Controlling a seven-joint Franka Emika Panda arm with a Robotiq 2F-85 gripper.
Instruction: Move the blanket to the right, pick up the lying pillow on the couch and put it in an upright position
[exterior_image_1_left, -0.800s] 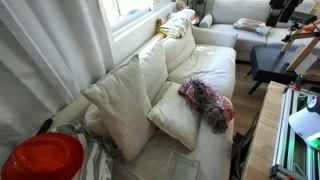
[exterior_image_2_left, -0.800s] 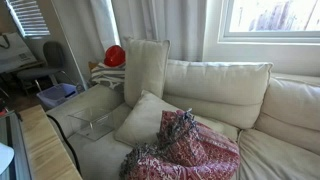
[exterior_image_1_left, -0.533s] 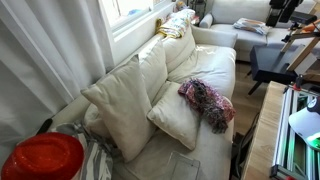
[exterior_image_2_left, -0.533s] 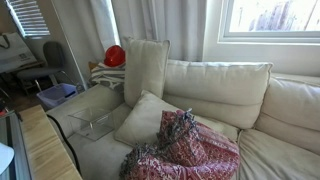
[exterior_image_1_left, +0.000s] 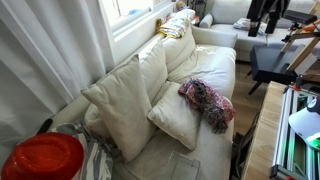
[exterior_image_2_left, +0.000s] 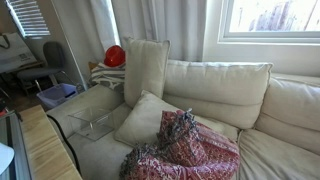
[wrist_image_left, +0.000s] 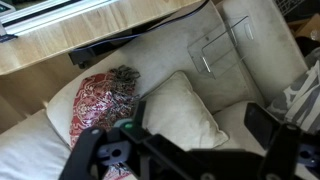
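the couch (exterior_image_1_left: 216, 68) is showing a plain cream all over. the blanket (wrist_image_left: 100, 105) on the couch's seat is carrying a busy red, pink and white pattern, with darker grey-brown fringe at its edges. the lying pillow (wrist_image_left: 186, 114) under the blanket is matching the couch's cream, and so is the upright pillow (exterior_image_2_left: 146, 68) at the couch's arm end. beyond that arm a round thing (exterior_image_2_left: 115, 56) is glowing orange-red above a grey-and-white striped cloth (exterior_image_1_left: 92, 158). the floor (exterior_image_2_left: 45, 145) in front of the couch is showing pale wood.

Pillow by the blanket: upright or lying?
Lying. The pillow rests flat on the couch, blanket at its edge; the taller pillow behind stands upright.
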